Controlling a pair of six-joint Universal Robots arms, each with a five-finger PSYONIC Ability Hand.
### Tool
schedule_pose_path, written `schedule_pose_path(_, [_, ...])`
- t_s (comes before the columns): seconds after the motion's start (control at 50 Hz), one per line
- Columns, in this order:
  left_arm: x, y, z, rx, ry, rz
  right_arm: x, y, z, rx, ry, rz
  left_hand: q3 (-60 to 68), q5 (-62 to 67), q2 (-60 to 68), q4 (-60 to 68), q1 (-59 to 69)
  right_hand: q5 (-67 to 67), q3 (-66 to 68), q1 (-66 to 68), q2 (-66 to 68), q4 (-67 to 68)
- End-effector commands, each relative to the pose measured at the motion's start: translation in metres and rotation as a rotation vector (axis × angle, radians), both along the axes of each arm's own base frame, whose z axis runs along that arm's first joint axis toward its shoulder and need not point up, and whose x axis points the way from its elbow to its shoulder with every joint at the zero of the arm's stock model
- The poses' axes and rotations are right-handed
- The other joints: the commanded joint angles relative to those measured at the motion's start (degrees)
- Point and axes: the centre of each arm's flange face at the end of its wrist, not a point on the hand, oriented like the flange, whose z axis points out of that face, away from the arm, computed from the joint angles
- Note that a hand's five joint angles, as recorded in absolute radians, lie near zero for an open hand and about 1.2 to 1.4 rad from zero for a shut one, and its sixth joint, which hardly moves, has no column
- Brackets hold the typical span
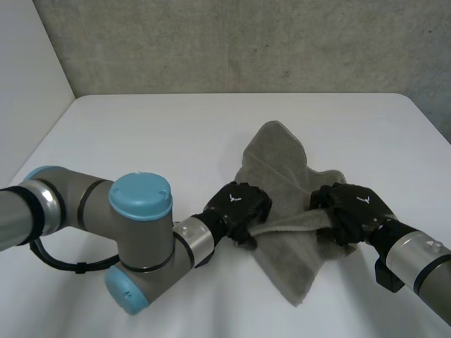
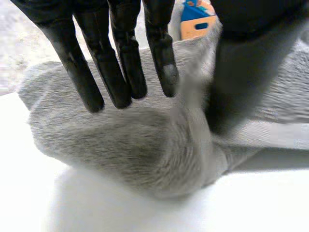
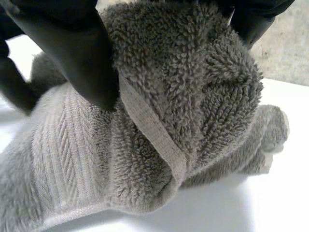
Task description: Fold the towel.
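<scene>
white table, concrete wall behind. you've got the grey towel bunched right of centre, hem taut between hands. left hand pinches its left edge, straight fingers against thumb. right hand clamps the right edge, fingers curled round a wad.

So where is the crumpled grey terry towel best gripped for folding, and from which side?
Probably by the flat woven hem band along the near edge of the grey terry towel, coming from the robot's side. It runs taut between the left hand and right hand, which pinch it, while the rest lies rumpled on the white table.
</scene>
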Motion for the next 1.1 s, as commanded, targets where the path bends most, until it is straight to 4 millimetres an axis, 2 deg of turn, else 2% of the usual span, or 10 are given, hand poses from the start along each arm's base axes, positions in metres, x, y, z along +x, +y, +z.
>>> schedule_pose_path(0.02, [-0.015,-0.034,0.021,-0.121,0.056,0.11,0.006,-0.016,0.022,-0.087,-0.014,0.013,25.77,26.88,25.44,25.55,25.88,-0.34,0.93,-1.6,-0.28,-0.06])
schedule_pose_path(0.1, [-0.02,-0.055,0.056,-0.209,0.126,0.141,0.014,-0.033,0.048,-0.172,-0.03,0.037,32.52,33.63,32.19,32.31,32.63,-0.85,0.42,-2.11,-0.79,-0.57])
schedule_pose_path(0.2, [-0.016,-0.092,0.148,-0.424,0.28,0.201,0.031,-0.071,0.111,-0.355,-0.064,0.074,32.52,33.63,32.19,32.31,32.63,-0.18,1.09,-1.44,-0.12,0.1])
schedule_pose_path(0.24, [-0.007,-0.102,0.216,-0.566,0.387,0.226,0.045,-0.091,0.171,-0.511,-0.097,0.089,32.52,33.63,32.19,32.31,32.63,0.66,1.93,-0.6,0.72,0.94])
schedule_pose_path(0.32, [0.003,-0.09,0.278,-0.674,0.48,0.229,0.058,-0.09,0.25,-0.712,-0.16,0.122,32.52,33.63,32.19,32.31,32.63,2.01,3.28,0.74,2.06,2.28])
schedule_pose_path(0.38, [0.016,-0.071,0.315,-0.719,0.524,0.229,0.061,-0.086,0.264,-0.741,-0.184,0.139,32.52,33.63,32.19,32.31,32.63,2.18,3.45,0.91,2.24,2.46])
schedule_pose_path(0.48, [0.023,-0.06,0.277,-0.585,0.415,0.223,0.066,-0.078,0.227,-0.579,-0.16,0.2,32.52,33.63,32.19,32.31,32.63,2.18,3.45,0.91,2.24,2.46])
schedule_pose_path(0.58, [0.036,-0.033,0.157,-0.301,0.162,0.174,0.067,-0.06,0.167,-0.386,-0.051,0.29,31.88,32.99,31.55,31.66,31.99,1.84,3.11,0.58,1.9,2.12])
schedule_pose_path(0.74, [0.052,0.001,0.06,-0.143,-0.007,0.091,0.054,-0.039,0.088,-0.232,0.26,0.354,13.43,14.54,13.1,13.21,13.54,-1.51,-0.24,-2.78,-1.45,-1.23])
schedule_pose_path(1.1, [0.053,-0.015,0.035,-0.134,0.031,0.18,0.04,-0.024,0.022,-0.109,0.353,0.299,-14.89,-13.78,-15.22,-15.1,-14.78,-2.87,-1.6,-4.13,-2.81,-2.59])
